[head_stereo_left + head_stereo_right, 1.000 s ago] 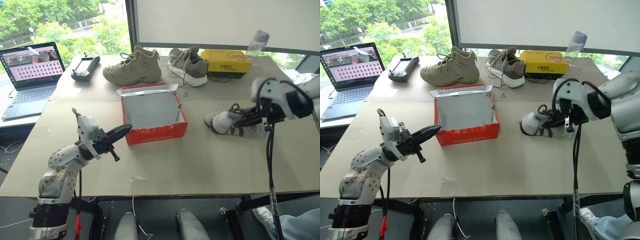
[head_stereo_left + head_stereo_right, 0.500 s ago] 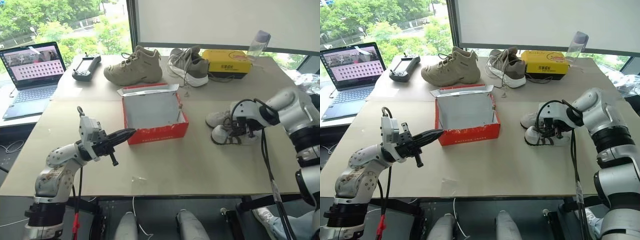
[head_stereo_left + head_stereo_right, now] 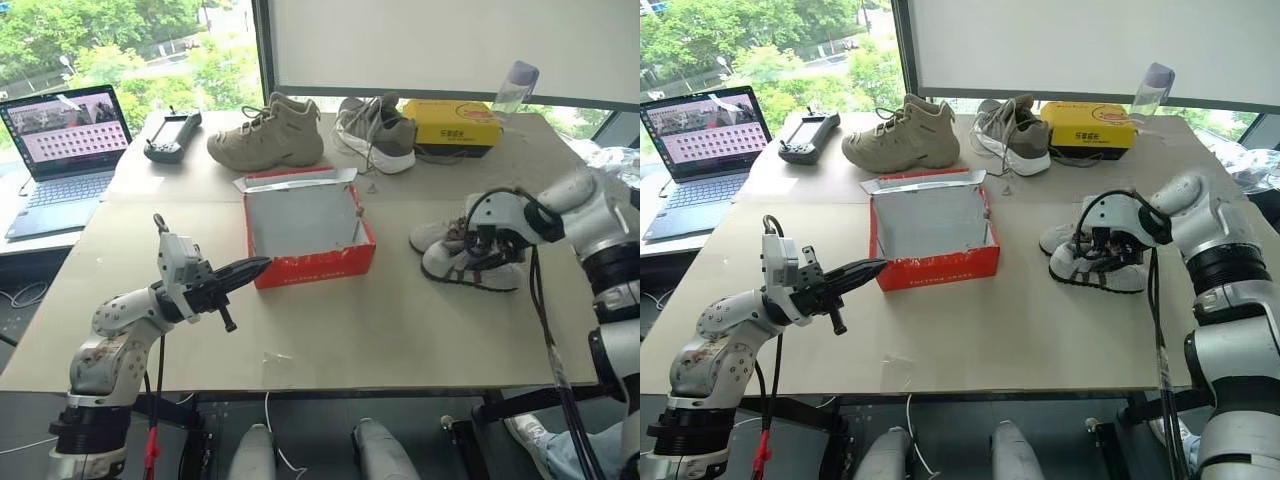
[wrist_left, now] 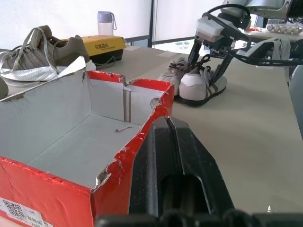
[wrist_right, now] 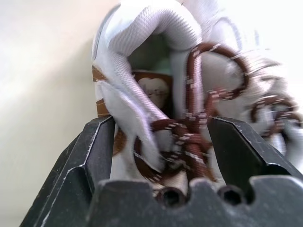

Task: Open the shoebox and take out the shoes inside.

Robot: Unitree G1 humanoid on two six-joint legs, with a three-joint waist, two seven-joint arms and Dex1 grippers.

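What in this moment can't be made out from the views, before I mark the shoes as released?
- Shoes: whether the right gripper touches them; its open fingers straddle the blurred laces in the right wrist view.
- Far shoe: the near shoe hides most of it in the head views.
- Shoebox lettering: too small in the head views, cut off in the left wrist view.
- Left gripper: shut, touching nothing.

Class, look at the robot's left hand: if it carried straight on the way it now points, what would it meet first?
The left hand, shut, points at the red shoebox. It would most likely meet the near front corner of the box first, since the torn corner lies just past its tip, though the exact depth is unclear.
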